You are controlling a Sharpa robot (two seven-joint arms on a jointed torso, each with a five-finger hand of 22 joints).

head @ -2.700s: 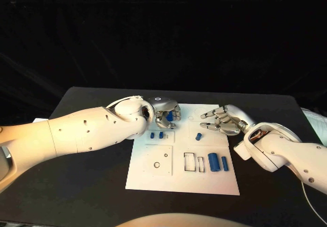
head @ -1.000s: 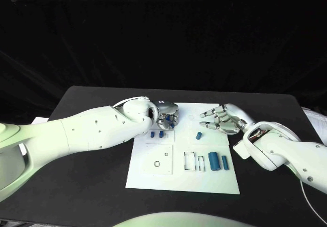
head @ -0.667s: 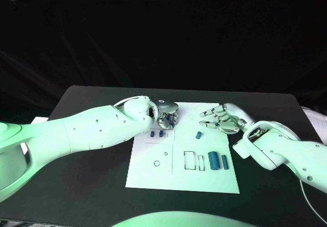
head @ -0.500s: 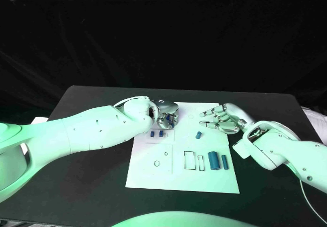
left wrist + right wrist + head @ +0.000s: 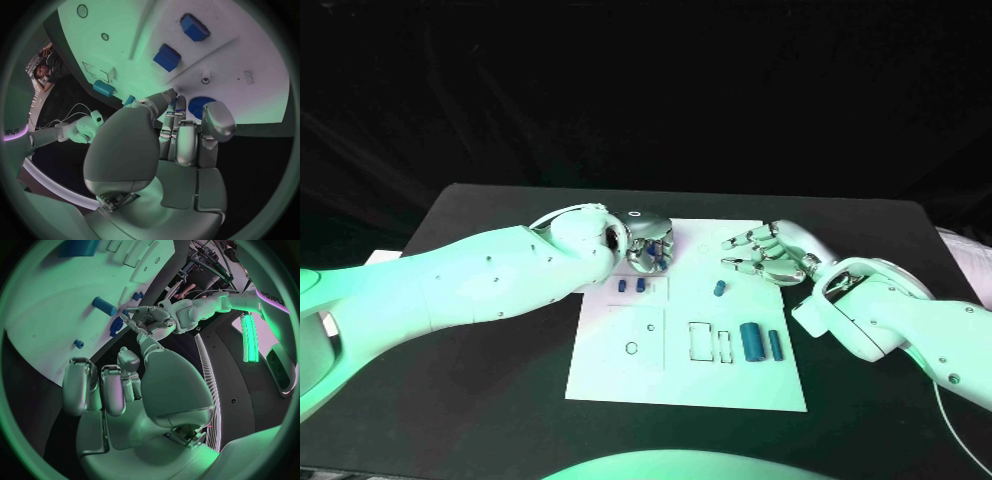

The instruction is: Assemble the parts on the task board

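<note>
Head view. The task board [image 5: 687, 375] lies at the centre of the black table [image 5: 488, 400], slightly below mid-frame. The left hand [image 5: 646, 242] sits over the board's upper left corner, fingers curled downward and drawn close together; a small blue part [image 5: 656, 246] is visible among the fingers, but whether it is gripped cannot be told here. The right hand [image 5: 769, 253] hovers over the board's upper right edge, fingers loosely spread and bent, holding nothing. Two small blue parts [image 5: 630, 285] lie side by side just below the left hand. A single short blue part [image 5: 718, 289] lies between the two hands, slightly lower. Two larger blue cylinders [image 5: 762, 342] lie side by side in the right centre of the board, next to two rectangular slots [image 5: 710, 341]. A round hole [image 5: 630, 348] is in the board's left centre.

Left wrist view. The left hand [image 5: 178, 137] occupies the middle of the circle, fingers pressed close together with their tips above the board surface [image 5: 250, 45]. A round blue part [image 5: 199, 106] sits at the fingertips; firm grip cannot be confirmed. Two blue block parts [image 5: 181, 42] lie on the board in the upper right. A cylinder [image 5: 103, 88] lies at the upper left.

Right wrist view. The right hand [image 5: 125, 390] fills the lower centre, fingers slightly apart, empty. The board [image 5: 44, 315] is at the upper left, with a blue cylinder [image 5: 103, 306] on it. The left hand [image 5: 147, 317] appears beyond, at upper centre.
</note>
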